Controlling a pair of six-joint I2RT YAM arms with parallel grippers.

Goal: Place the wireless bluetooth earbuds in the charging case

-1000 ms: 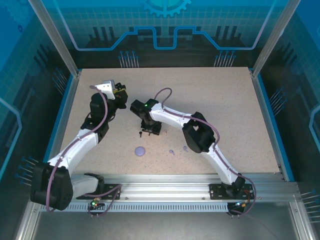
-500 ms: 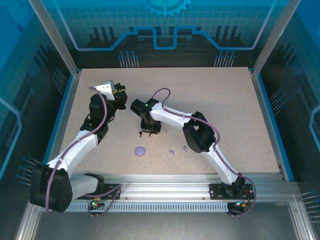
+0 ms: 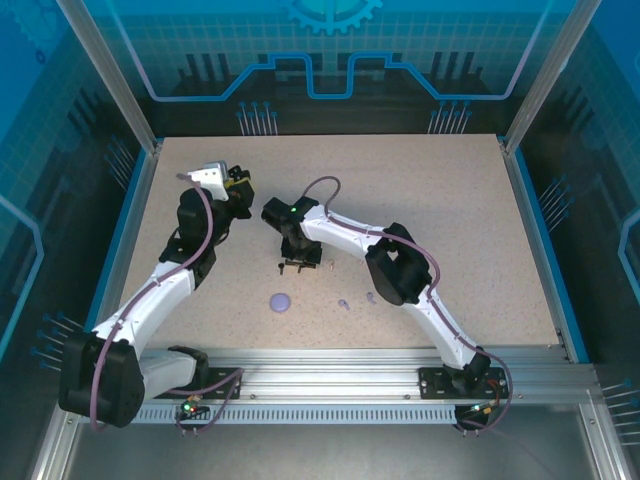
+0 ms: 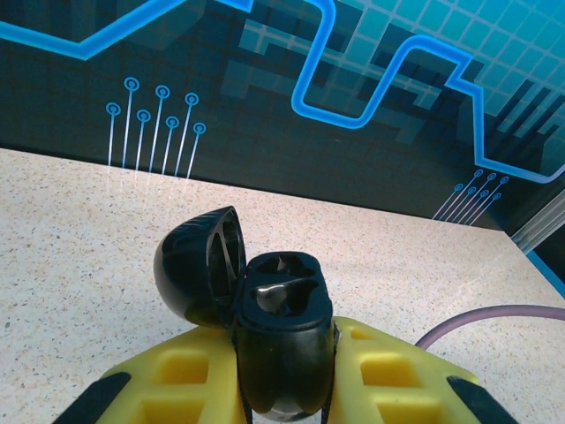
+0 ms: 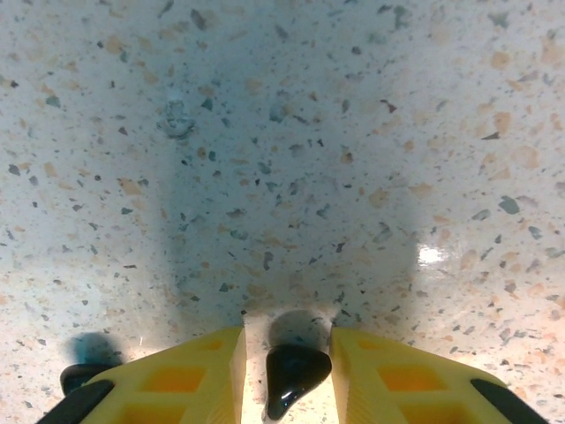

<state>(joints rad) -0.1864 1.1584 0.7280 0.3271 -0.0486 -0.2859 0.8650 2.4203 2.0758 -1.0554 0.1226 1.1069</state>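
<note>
Black earbud (image 5: 296,375) sits between the right gripper (image 5: 288,343) fingers, grip unclear; left gripper (image 4: 282,336) clenches the open black charging case (image 4: 281,296).

The bench (image 3: 450,220) reads as pale beige stone to me, flecked all over with grey, black and orange specks, and edged in blue. Both arms are white with black joints, trailing dull purple cables; a green light glows on the right one. My left pincer (image 4: 282,375) has bright yellow fingers with black corners, and the charging case (image 4: 281,340) in it is glossy black inside and out, lid (image 4: 196,265) included. My right pincer (image 5: 288,344) is the same yellow, with a shiny black earbud (image 5: 291,375) between the pads. On the bench lie a lilac round case (image 3: 280,301) and two lilac earbuds (image 3: 343,303). The back wall is dark, with bright blue circuit lines and dot-tipped strokes.
</note>
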